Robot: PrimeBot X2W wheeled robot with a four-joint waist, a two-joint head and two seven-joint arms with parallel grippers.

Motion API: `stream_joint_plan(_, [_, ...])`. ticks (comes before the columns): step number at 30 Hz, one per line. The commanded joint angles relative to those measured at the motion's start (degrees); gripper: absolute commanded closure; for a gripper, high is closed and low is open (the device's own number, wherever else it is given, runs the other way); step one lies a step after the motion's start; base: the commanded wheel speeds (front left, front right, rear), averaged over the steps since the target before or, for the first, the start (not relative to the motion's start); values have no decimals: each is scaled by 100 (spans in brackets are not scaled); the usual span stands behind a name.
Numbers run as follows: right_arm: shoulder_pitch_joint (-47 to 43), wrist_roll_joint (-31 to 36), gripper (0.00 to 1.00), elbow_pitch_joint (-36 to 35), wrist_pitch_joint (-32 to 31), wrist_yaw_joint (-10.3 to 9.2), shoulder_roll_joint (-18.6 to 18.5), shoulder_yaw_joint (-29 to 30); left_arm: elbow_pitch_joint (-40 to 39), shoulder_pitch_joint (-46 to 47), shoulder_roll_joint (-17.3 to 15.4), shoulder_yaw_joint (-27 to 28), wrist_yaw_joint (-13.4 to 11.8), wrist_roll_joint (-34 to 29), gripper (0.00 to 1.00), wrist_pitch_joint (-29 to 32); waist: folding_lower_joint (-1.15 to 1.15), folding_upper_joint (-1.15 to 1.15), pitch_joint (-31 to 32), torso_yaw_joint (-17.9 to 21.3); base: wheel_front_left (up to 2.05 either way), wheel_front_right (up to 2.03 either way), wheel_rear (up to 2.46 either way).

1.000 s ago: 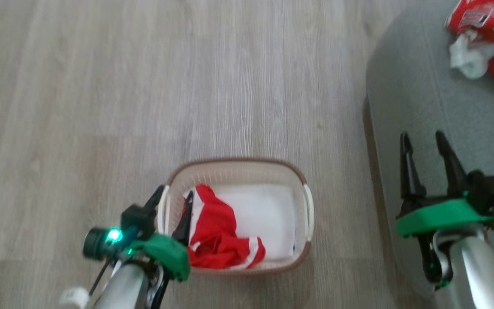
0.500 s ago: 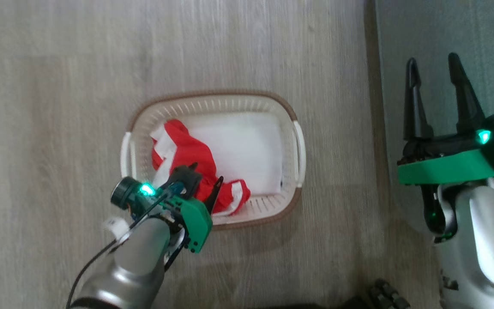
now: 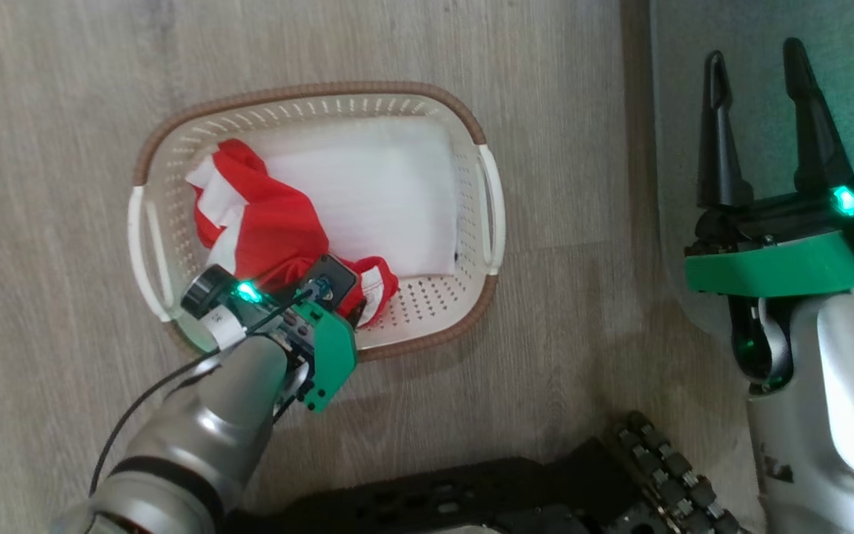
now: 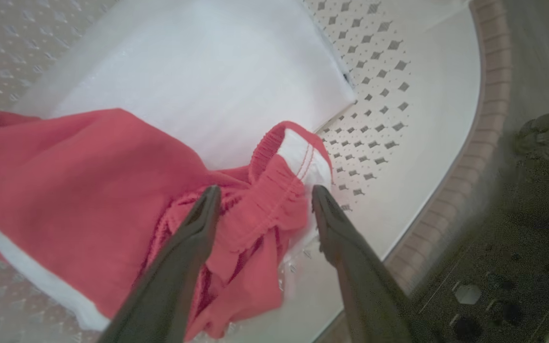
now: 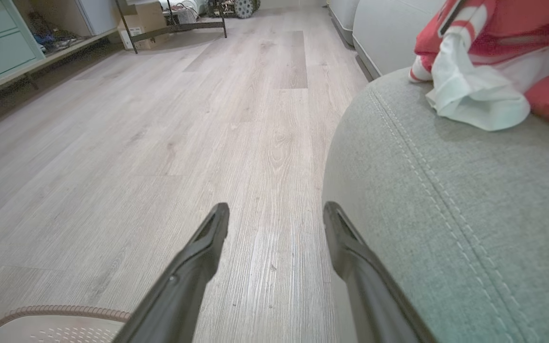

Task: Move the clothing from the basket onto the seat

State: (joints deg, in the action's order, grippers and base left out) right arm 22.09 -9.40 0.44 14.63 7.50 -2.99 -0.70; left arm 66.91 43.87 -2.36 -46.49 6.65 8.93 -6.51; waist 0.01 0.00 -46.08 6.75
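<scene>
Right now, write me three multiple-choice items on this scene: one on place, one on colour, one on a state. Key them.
1. The red shorts lie: A outside the laundry basket; B in its left half; C in its right half.
2. The basket's rim is: A brown; B green; C black.
3. The left tool is: A shut on the shorts; B shut, empty; C open, astride the waistband.
Key: B, head view shows them at its left; A, the band looks brown; C, its fingers stand apart.
</scene>
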Motion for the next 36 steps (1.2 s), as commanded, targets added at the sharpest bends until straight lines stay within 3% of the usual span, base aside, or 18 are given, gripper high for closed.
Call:
stream_joint_plan(1, [-26, -45, 0, -214, 37, -1, 12, -142, 22, -40, -53, 23, 38, 59, 0, 26, -1, 0, -85, 67, 0, 0, 0])
stream_joint_plan(6, [13, -93, 0, -205, 37, -1, 12, -223, 264, 54, -53, -102, 50, 122, 0, 100, -1, 0, -114, 139, 0, 0, 0])
stream_joint_plan(8, [24, -119, 0, -191, 37, -1, 12, -252, 330, 46, -52, -135, 54, 168, 53, 160, -1, 0, -95, 171, 0, 0, 0])
stream_joint_plan(9, [30, -132, 0, -183, 37, -1, 12, -264, 356, 34, -52, -157, 57, 194, 73, 202, -1, 0, -81, 186, 0, 0, 0])
stream_joint_plan(11, [39, -148, 0, -169, 37, -1, 12, -282, 392, 14, -52, -238, 64, 209, 99, 273, -1, 0, -59, 206, 0, 0, 0])
stream_joint_plan(21, [32, -144, 0, -151, 37, -1, 12, -314, 474, -25, -52, -540, 78, 265, 100, 265, -1, 0, -19, 219, 0, 0, 0])
stream_joint_plan(36, [-11, -163, 0, 70, 37, -1, 12, -284, 199, 73, -52, -301, -15, 743, 100, -753, -1, 0, 736, 29, 0, 0, 0])
